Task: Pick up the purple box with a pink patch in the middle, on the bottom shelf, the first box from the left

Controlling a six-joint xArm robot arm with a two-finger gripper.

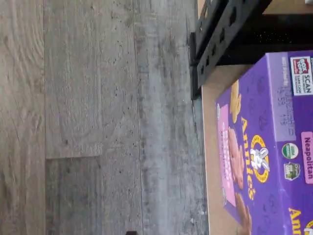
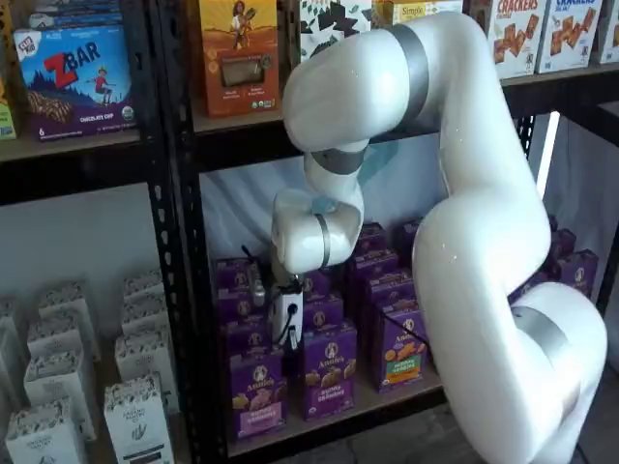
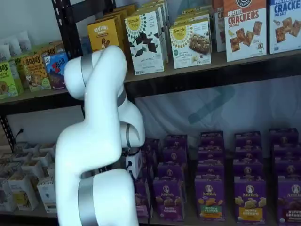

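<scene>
Wrist view first: grey wood-plank floor (image 1: pixel 98 117) fills most of the picture, which is turned on its side. Beside it runs a black perforated upright (image 1: pixel 220 34) and the tan board of the bottom shelf (image 1: pixel 215 147). On that board stands the purple box (image 1: pixel 264 147), an Annie's carton with a white bunny logo, tan snack pieces pictured and a pink panel along its front; "Neapolitan" reads on a pink tag on its adjoining face. It is the nearest box to the upright. The jaws do not show here.

Shelf view next: the white arm (image 2: pixel 464 242) bends down in front of the shelving, and the gripper (image 2: pixel 285 333) hangs at its end, white-bodied, just in front of the purple cartons. Its fingers are too small and dark against the boxes to make out, so from the pictures alone I cannot tell the gap; the jaws stand released, at their widest, with no box visibly between them. Beside the jaws, at the left end of the front row, stands the purple box (image 2: pixel 257 391) with its pink label. Just right of it sits a purple carton (image 2: pixel 329 372), then one with a green panel (image 2: pixel 402 350).

In the last shelf view the arm (image 3: pixel 101 141) hides most of the gripper (image 3: pixel 135 162), its white body showing beside a cable. The purple box (image 3: pixel 142 197) is a sliver below it, on the bottom shelf (image 3: pixel 211 222). The upper shelf (image 3: pixel 211 63) carries mixed-colour boxes.
</scene>
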